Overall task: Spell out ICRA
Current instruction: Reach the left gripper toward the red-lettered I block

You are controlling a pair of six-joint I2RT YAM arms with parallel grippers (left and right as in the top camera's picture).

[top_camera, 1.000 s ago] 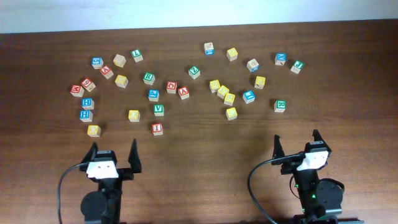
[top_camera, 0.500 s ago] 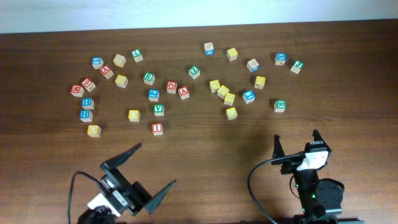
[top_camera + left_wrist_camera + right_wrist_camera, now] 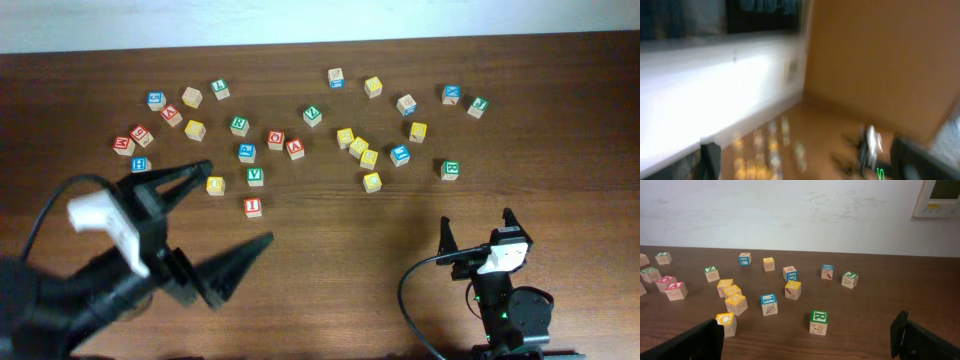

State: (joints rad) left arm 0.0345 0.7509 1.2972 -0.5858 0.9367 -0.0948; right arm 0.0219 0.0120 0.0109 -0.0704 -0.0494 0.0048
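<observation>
Near the middle of the tabletop (image 3: 330, 250), the red "I" cube (image 3: 252, 206) lies letter-up with the green "V" cube (image 3: 256, 176) at its 12 o'clock. The red "A" cube (image 3: 294, 148) is at 1, and the yellow "C" cube (image 3: 372, 181) and green "R" cube (image 3: 450, 169) are toward 3. The left pincer (image 3: 239, 201) gapes wide and empty, framing the "I" from overhead. The right pincer (image 3: 476, 220) is also spread and empty.

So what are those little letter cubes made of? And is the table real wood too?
The cubes look like pale, bare wood: their sides are light tan and dull, and the letter faces are painted red, yellow, green or blue. The table looks like dark brown wood with streaky grain and a slight sheen, though it could be a wood-look coating.
</observation>
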